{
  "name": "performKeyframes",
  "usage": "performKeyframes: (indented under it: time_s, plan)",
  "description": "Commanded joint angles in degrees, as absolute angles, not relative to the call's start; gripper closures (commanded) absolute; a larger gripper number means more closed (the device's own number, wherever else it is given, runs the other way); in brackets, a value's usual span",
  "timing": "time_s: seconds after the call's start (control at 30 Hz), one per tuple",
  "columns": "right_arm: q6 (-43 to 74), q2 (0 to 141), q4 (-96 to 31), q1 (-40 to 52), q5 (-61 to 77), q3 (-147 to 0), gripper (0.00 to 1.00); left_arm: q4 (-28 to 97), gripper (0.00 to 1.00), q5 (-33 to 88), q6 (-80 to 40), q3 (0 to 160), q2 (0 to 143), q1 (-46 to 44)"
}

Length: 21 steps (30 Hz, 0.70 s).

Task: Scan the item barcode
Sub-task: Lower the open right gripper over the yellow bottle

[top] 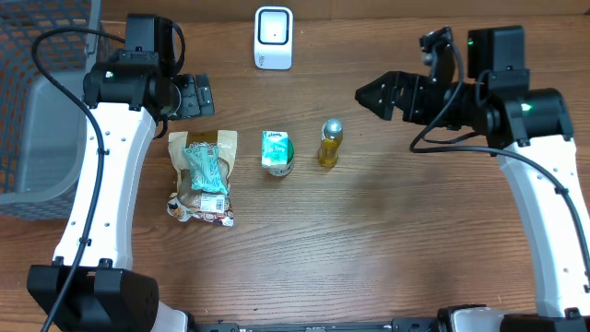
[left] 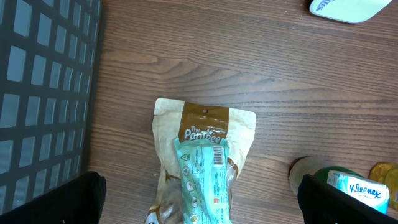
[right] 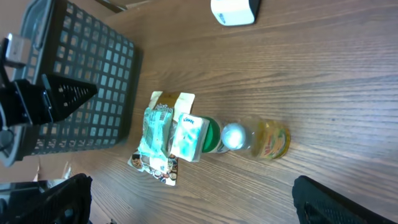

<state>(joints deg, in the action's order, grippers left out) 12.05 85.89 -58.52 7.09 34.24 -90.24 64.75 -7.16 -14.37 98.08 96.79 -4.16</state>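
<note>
Three items stand in a row mid-table: a brown snack bag (top: 205,192) with a teal packet (top: 206,167) lying on it, a green-lidded tub with a Kleenex pack on it and a yellow bottle (top: 330,143). A white scanner (top: 274,37) stands at the back centre. My left gripper (top: 195,95) hovers open above the table behind the bag. In the left wrist view the bag (left: 239,134) and packet (left: 202,168) lie between its fingertips (left: 81,199). My right gripper (top: 373,94) is open in the air, right of the bottle, holding nothing. A barcode shows on the packet.
A dark mesh basket (top: 37,101) fills the far left, close to the left arm. In the right wrist view the basket (right: 81,81), the tub (right: 189,137), the bottle (right: 264,138) and the scanner (right: 234,11) all show. Bare wood lies in front of the items.
</note>
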Motion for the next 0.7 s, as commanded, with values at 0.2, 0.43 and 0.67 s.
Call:
performKeyframes:
  time_s: [0.2,0.43,0.67]
  plan:
    - [19.18,89.06,-57.04,17.74,10.2,-89.71,0.0,64.66,0.0,-7.9,-13.28,99.26,96.64,-4.51]
    - [19.84,90.61,-54.22,22.04,5.91,-89.71,0.0,64.66,0.01,-7.9,-13.28,99.26,96.64,-4.54]
    - [21.28,94.35,-54.02,23.55,3.84,-89.67,0.0,64.66,0.0,-7.9,-13.28,99.26,96.64,-4.51]
